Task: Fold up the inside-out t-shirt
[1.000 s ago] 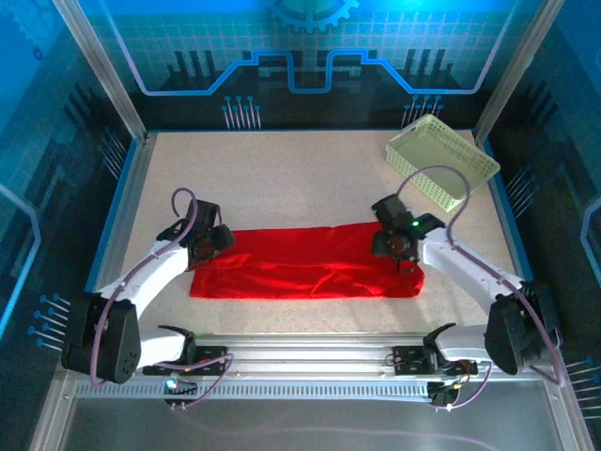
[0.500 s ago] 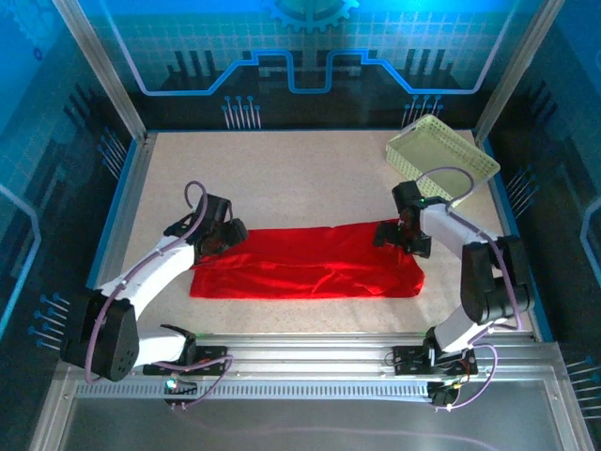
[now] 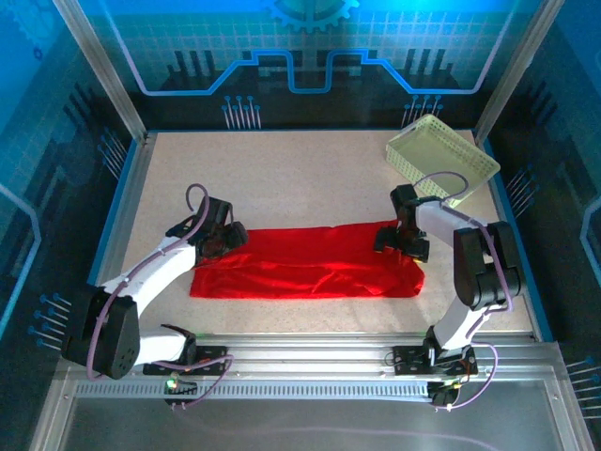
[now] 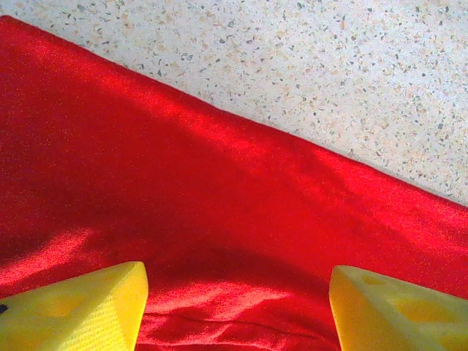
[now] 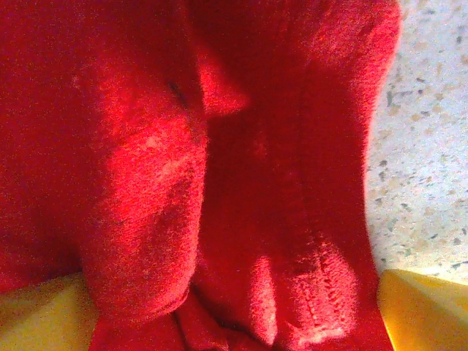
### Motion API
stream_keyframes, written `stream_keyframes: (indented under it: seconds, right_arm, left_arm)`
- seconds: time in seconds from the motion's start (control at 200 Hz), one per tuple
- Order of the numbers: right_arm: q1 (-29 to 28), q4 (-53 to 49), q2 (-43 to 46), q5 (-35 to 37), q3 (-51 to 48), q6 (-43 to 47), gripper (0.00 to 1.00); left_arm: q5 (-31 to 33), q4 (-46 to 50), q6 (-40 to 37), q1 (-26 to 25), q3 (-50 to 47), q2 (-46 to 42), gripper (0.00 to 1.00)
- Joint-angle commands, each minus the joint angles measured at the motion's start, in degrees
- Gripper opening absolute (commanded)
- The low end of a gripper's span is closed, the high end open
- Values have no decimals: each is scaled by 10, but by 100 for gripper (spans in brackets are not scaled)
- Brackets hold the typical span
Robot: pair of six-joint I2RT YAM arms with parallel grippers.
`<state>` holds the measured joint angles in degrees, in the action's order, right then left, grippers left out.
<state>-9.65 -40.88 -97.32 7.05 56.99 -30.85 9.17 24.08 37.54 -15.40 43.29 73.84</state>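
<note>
Now we see the speckled bench [image 3: 282, 178] carrying the inside-out t-shirt [image 3: 310, 263], which lies flat as a long red band running left to right across the near half, closer to the near edge than to the far edge. Its far edge is fairly straight, and its surface is creased along the middle. At the far right corner of the bench sits the pale yellow-green lattice basket [image 3: 441, 160], apart from the shirt.

We find the left gripper [image 3: 228, 240] at the shirt's far left end, over the cloth. From its wrist camera, its yellow fingers [image 4: 80, 307] stand wide apart, with red cloth spread beneath and between them and the shirt's edge running slantwise against bare bench beyond. They hold nothing.

We find the right gripper [image 3: 399, 240] over the shirt's far right end. From its wrist camera, its yellow fingertips [image 5: 424, 307] sit spread at the two lower corners, with bunched, folded cloth and a stitched hem between them; they are not pressed together on it. A strip of bare bench shows along the right side.
</note>
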Motion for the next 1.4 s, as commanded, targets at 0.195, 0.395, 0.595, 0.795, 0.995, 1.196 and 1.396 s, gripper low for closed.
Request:
stream_keyframes:
  seconds: [0.195, 0.395, 0.595, 0.795, 0.995, 1.196, 1.396]
  right_arm:
    - [9, -35, -24, 47, 26, 27, 100]
    - [12, -24, -31, 30, 24, 19, 90]
    - [11, -22, -54, 16, 31, 27, 70]
    - [8, -1, -57, -5, 26, 24, 52]
    - [7, 0, -20, 11, 19, 22, 13]
    - [8, -12, 21, 49, 13, 20, 0]
    - [11, -29, 45, 69, 19, 25, 0]
  left_arm:
    - [-1, -6, 3, -2, -8, 7, 68]
    - [1, -2, 1, -3, -9, 0, 68]
    - [16, 0, 1, -2, -16, -17, 69]
    - [21, -1, 5, -2, -23, -31, 69]
    - [17, 3, 3, -2, -25, -28, 69]
    - [-6, -9, 6, -2, -39, -6, 69]
    - [-32, -30, 13, -9, -46, 35, 68]
